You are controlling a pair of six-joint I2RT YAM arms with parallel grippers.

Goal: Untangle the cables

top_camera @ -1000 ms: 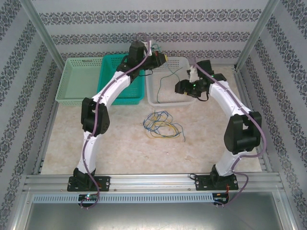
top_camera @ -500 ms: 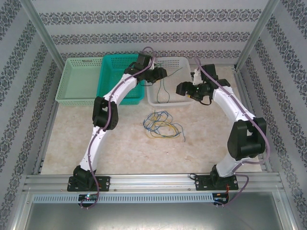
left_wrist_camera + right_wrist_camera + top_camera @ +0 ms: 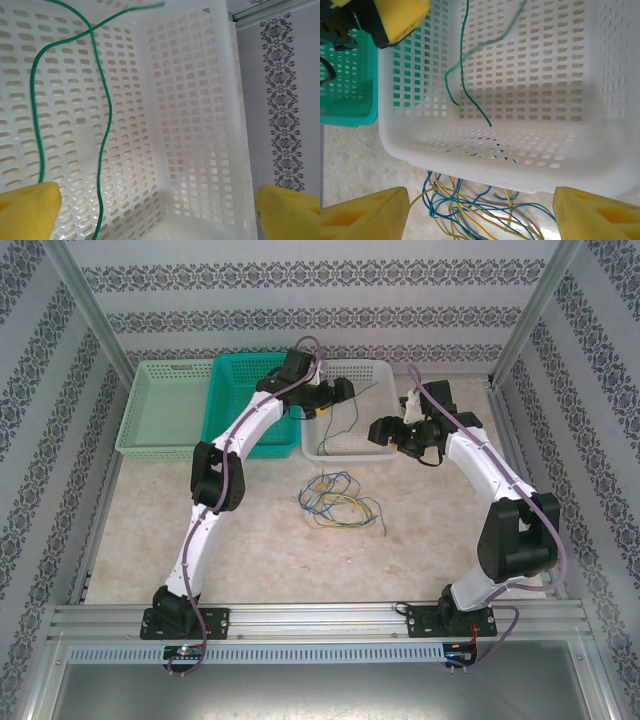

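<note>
Cables [image 3: 340, 498] lie tangled just before the basket [image 3: 350, 455]; a green cable [image 3: 102, 125] hangs loose inside it. Left claw [image 3: 160, 212] and right claw [image 3: 480, 215] gape wide, empty. Best clear the basket rim first, then pinch one free end only.

We read no text, label, brand or number on anything here; the wall [image 3: 330, 278] across the top of the frame carries ornament bands, not lettering.
</note>
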